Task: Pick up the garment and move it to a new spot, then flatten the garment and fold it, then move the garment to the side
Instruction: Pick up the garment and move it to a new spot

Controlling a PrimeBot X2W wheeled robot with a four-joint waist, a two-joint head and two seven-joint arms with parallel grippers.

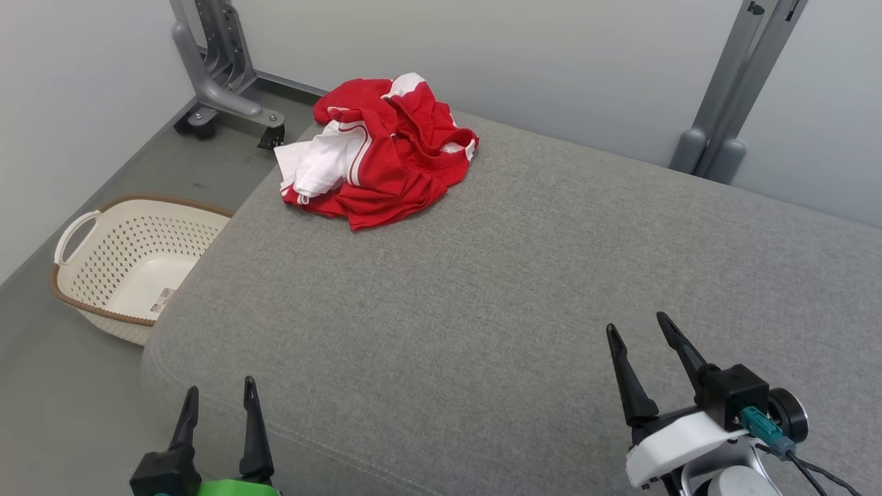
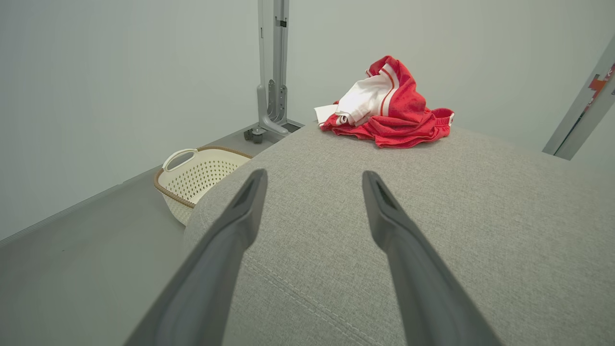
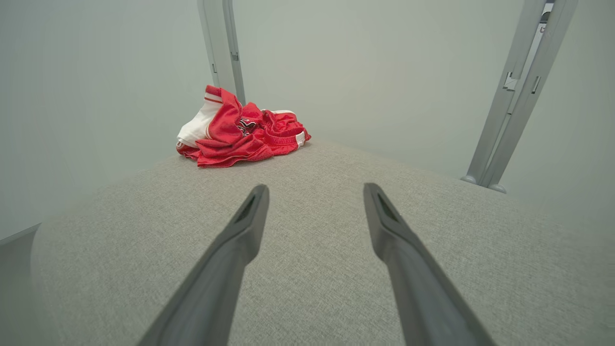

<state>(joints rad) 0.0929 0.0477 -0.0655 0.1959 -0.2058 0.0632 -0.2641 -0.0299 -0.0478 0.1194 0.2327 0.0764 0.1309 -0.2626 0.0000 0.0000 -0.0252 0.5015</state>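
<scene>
A crumpled red and white garment (image 1: 379, 155) lies in a heap at the far left corner of the grey upholstered surface (image 1: 517, 289). The same garment (image 2: 389, 108) shows far ahead in the left wrist view, and the garment (image 3: 242, 129) sits far ahead to the left in the right wrist view. My left gripper (image 1: 219, 396) is open at the near left edge, nothing between its fingers. My right gripper (image 1: 637, 329) is open at the near right, also empty. Both are far from the garment.
A cream perforated laundry basket (image 1: 131, 258) with a brown rim stands on the floor left of the surface. Grey metal stand legs (image 1: 224, 76) stand behind the garment, and another stand (image 1: 730, 103) at the back right. Pale walls close behind.
</scene>
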